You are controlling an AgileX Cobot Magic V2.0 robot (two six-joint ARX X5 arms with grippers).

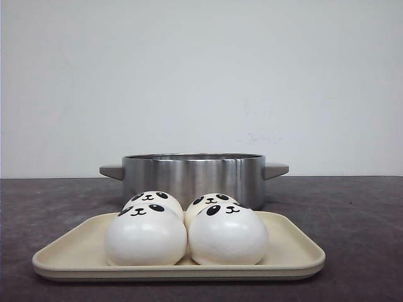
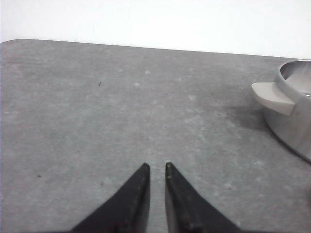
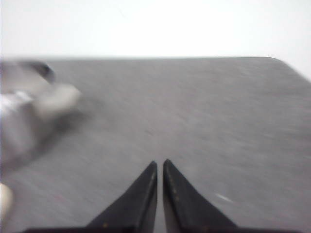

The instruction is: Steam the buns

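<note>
On grey table (image 1: pixel 352 207), buns (image 1: pixel 146 234) should be lifted gently into pot (image 1: pixel 192 176) (both grippers (image 2: pixel 156 166) (image 3: pixel 160 162) nearly closed, empty).

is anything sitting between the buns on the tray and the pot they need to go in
Nothing visible does. The four buns sit on the cream tray directly in front of the steel pot, which is open-topped with no lid. Only its wall must be cleared.

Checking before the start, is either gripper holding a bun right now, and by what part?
Nothing is held. The left gripper and right gripper are nearly closed on air; all four buns sit on the tray.
</note>
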